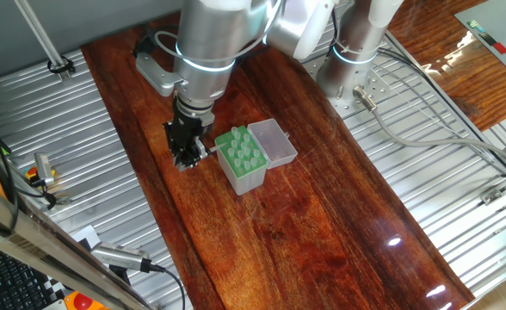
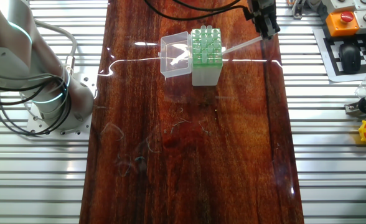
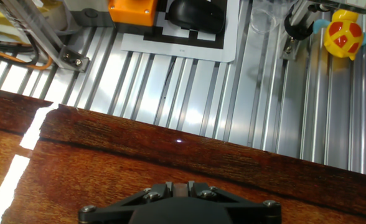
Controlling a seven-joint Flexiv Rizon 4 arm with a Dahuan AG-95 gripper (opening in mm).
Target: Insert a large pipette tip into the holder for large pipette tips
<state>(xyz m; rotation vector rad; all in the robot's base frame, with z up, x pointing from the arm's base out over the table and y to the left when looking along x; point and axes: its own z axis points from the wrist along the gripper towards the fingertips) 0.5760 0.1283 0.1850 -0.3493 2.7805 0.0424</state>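
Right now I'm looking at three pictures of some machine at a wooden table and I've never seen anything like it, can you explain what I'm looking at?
It is a silver robot arm with a black two-finger gripper. Two pictures come from fixed cameras on different sides of the wooden table; the third comes from a camera on the hand itself, looking past the gripper's base across the table edge. On the table stands a small box with a green perforated top, the holder for large pipette tips, with its clear lid folded open beside it. The gripper appears to pinch a large pipette tip, a thin pale cone slanting toward the holder. None of the holder's holes has it yet.
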